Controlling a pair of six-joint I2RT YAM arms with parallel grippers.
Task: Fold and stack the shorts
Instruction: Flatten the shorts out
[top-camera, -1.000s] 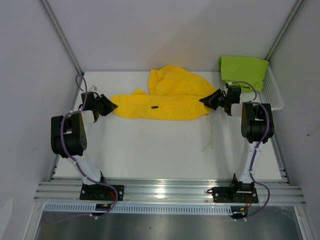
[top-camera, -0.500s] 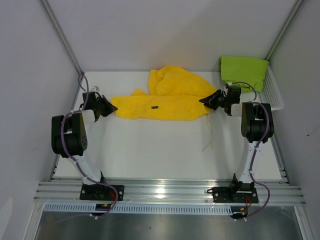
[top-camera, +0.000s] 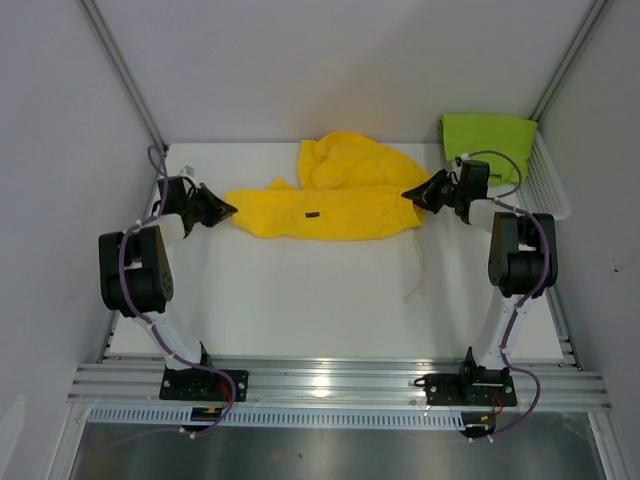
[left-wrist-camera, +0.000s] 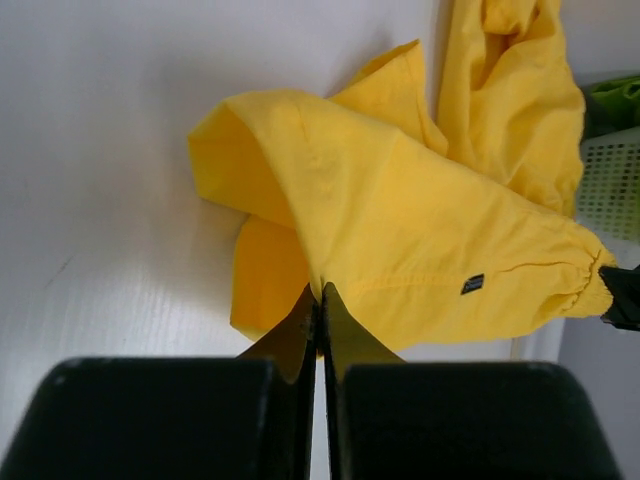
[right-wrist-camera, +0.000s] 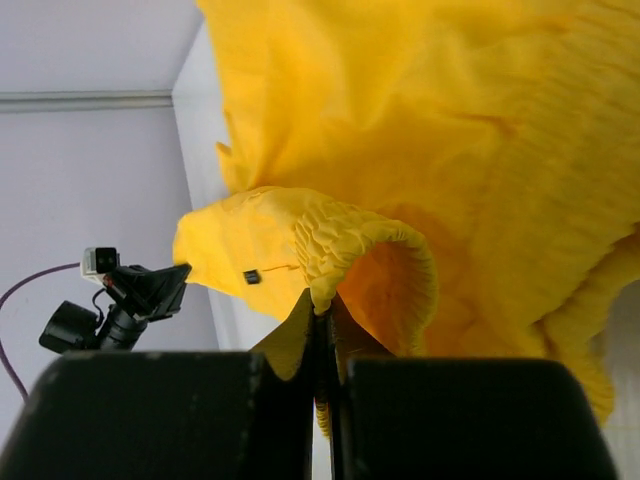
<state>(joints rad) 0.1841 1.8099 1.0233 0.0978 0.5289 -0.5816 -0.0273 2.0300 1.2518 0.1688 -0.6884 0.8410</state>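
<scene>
The yellow shorts (top-camera: 320, 205) lie stretched across the back of the table, with a small dark logo (top-camera: 312, 213) and a white drawstring (top-camera: 418, 275) trailing toward the front. My left gripper (top-camera: 226, 210) is shut on the leg hem at their left end; in the left wrist view the left gripper (left-wrist-camera: 320, 292) pinches a fold of yellow shorts (left-wrist-camera: 420, 220). My right gripper (top-camera: 408, 196) is shut on the elastic waistband at the right end, seen close in the right wrist view as the right gripper (right-wrist-camera: 322, 305) nips the gathered band (right-wrist-camera: 350, 235). The lime green shorts (top-camera: 488, 140) rest folded on the basket.
A white mesh basket (top-camera: 548, 195) stands at the back right corner against the wall. Grey walls close in on the table at the left, back and right. An aluminium rail (top-camera: 330, 380) with both arm bases runs along the near edge.
The left gripper went from open to shut on the left end of the yellow shorts. Both grippers rose slightly, and the shorts stayed in about the same place.
</scene>
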